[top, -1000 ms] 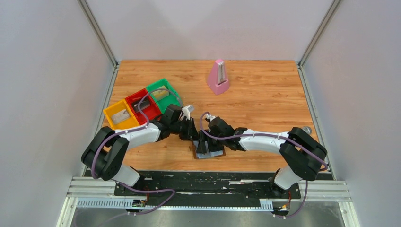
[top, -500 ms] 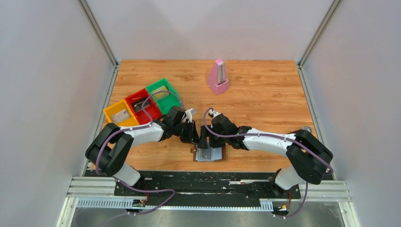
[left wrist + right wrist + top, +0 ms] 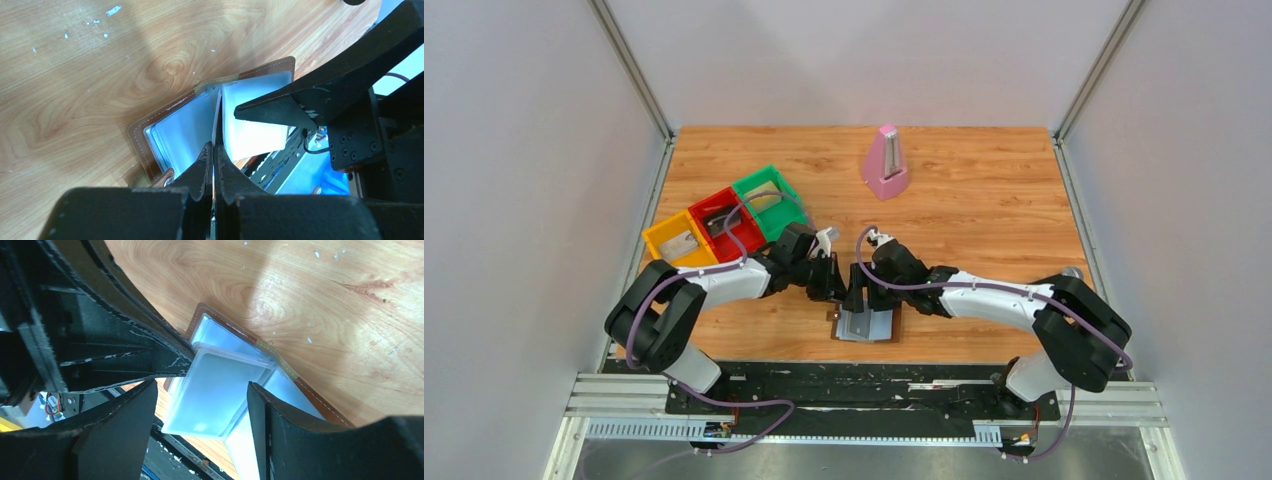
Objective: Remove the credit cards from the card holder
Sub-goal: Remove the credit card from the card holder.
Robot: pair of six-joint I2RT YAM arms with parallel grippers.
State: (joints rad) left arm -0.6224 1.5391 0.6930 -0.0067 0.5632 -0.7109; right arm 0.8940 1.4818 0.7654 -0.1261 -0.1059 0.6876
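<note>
The card holder [image 3: 876,327] lies open near the table's front edge, brown rim around pale blue sleeves [image 3: 182,135]. My left gripper [image 3: 214,146] is shut on a thin sleeve leaf that stands up along the holder's fold, seen edge-on. My right gripper [image 3: 202,390] is open, one finger on each side of a raised translucent sleeve [image 3: 220,390]. One of its fingers [image 3: 280,107] reaches over the holder's right half. Both grippers meet above the holder [image 3: 849,295]. Credit cards lie in the trays: grey [image 3: 680,241], dark [image 3: 721,222], gold-tan [image 3: 764,199]. Whether a card sits in the sleeves I cannot tell.
The yellow [image 3: 656,250], red [image 3: 746,238] and green [image 3: 776,176] trays stand in a diagonal row at the left. A pink metronome [image 3: 886,162] stands at the back middle. The table's front edge and the black mounting rail [image 3: 864,385] run just below the holder.
My left gripper's fingers have closed onto the sleeve leaf. Both grippers shifted slightly together over the holder, which turned a little squarer to the front edge.
</note>
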